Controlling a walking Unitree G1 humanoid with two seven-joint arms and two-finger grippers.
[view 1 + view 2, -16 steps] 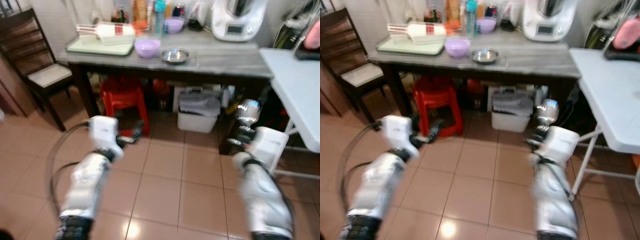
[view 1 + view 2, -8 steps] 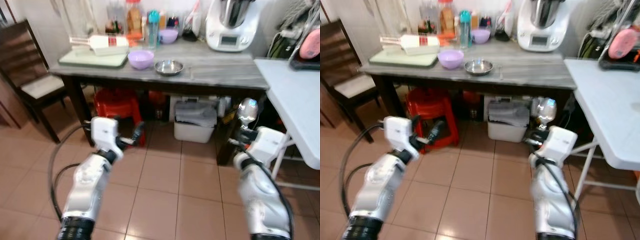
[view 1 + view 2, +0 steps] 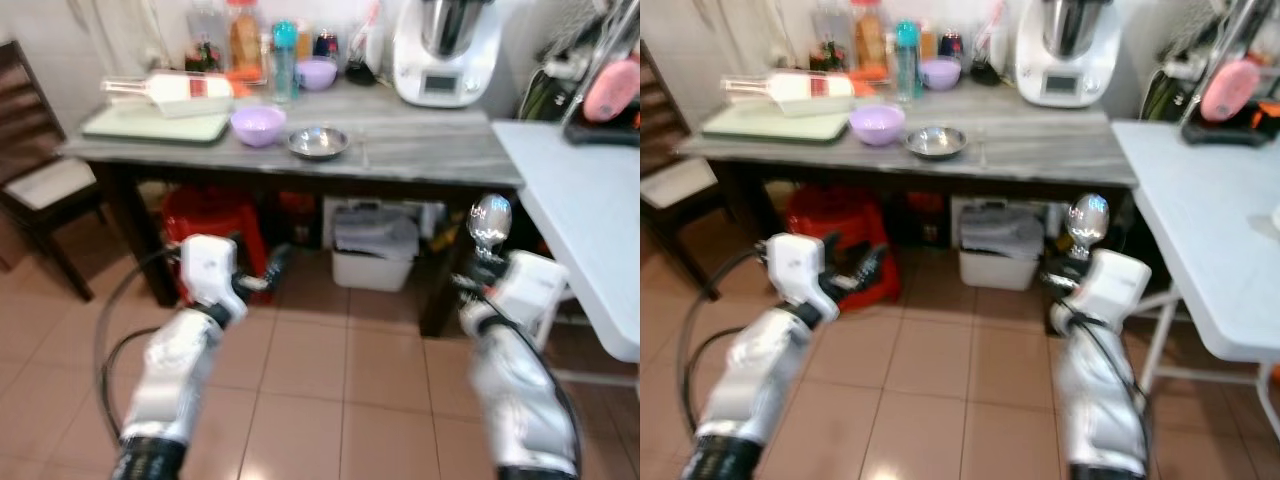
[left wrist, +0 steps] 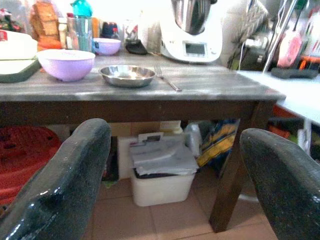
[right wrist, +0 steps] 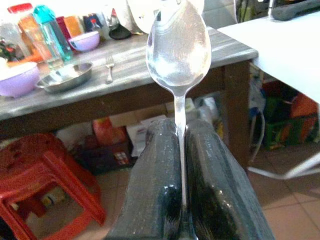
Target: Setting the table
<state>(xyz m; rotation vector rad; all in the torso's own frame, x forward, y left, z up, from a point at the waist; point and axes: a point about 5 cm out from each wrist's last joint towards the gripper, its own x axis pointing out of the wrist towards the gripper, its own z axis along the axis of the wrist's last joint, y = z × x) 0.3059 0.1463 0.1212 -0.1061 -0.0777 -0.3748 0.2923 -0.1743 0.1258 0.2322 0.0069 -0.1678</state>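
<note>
1. The right hand (image 5: 181, 165) has its two black fingers pressed together on the handle of a silver spoon (image 5: 177, 47), which stands upright with the bowl uppermost.
2. In the head views that spoon (image 3: 489, 218) sits in front of the grey tabletop (image 3: 430, 150), below its edge and near its right end, above the tiled floor (image 3: 330, 390).
3. The left hand (image 4: 175, 180) is spread wide and grips nothing; it is held low in front of the tabletop, above the floor.
4. On the tabletop a steel dish (image 3: 318, 142) lies just beside a purple bowl (image 3: 258, 125), with a fork (image 4: 167, 79) on the dish's other side.
5. Farther back stand a teal bottle (image 3: 285, 60), a second purple bowl (image 3: 318, 72) and a white kitchen machine (image 3: 445, 50).
6. A pale green tray (image 3: 150, 125) at the left end carries a white container lying on its side.
7. Under the tabletop are a red stool (image 3: 215, 215) and a white bin (image 3: 375, 245).
8. A white folding table (image 3: 590, 200) stands to the right, and a dark chair (image 3: 35, 190) to the left.
</note>
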